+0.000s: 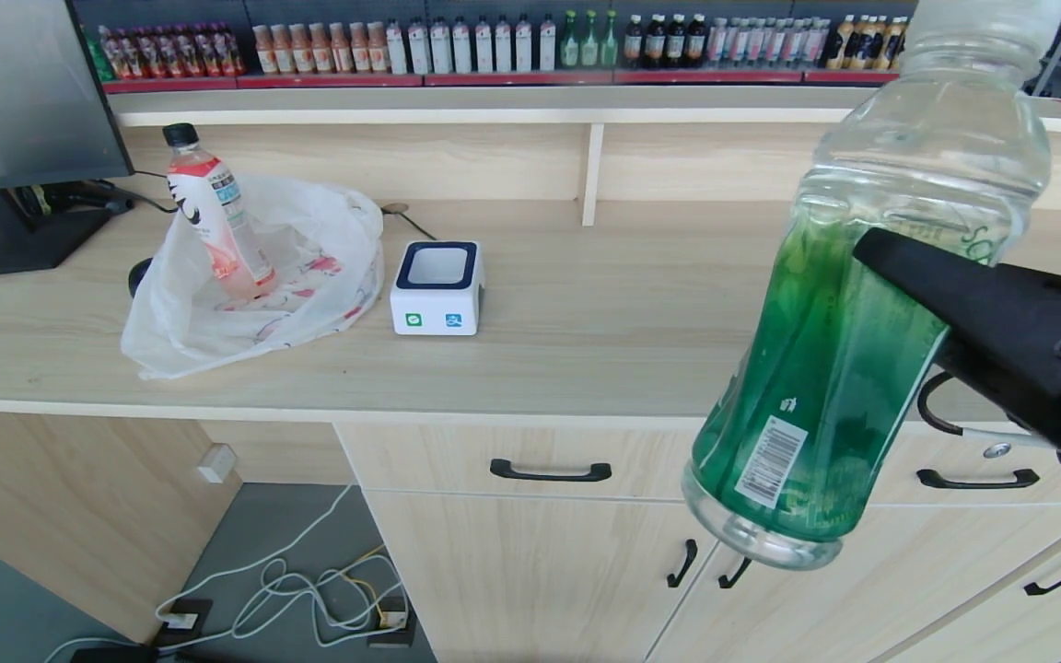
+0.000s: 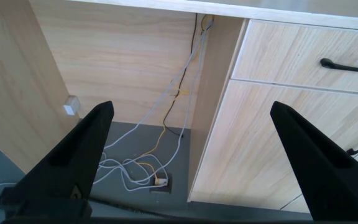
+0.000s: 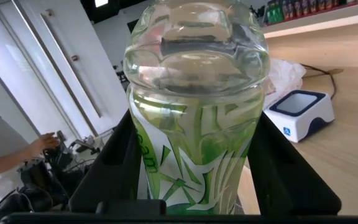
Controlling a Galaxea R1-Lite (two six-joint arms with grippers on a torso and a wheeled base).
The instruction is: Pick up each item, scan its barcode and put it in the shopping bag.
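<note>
My right gripper (image 1: 871, 253) is shut on a clear bottle with a green label (image 1: 848, 368), held tilted close in front of the head camera, well off the counter at the right. Its barcode (image 1: 770, 460) faces the camera near the bottle's base. In the right wrist view the bottle (image 3: 194, 118) sits between the gripper's black fingers (image 3: 114, 162). The white scanner box (image 1: 437, 287) stands on the counter, also seen as the scanner (image 3: 300, 112). A white shopping bag (image 1: 254, 276) lies left of it with a pink-labelled bottle (image 1: 217, 216) standing inside. My left gripper (image 2: 191, 155) hangs open in front of the counter, holding nothing.
A monitor (image 1: 19, 92) on its stand sits at the counter's far left. Shelves of bottles (image 1: 512, 41) run along the back. Drawers with black handles (image 1: 551, 472) are below the counter (image 1: 632, 313), and cables (image 1: 291, 589) lie on the floor.
</note>
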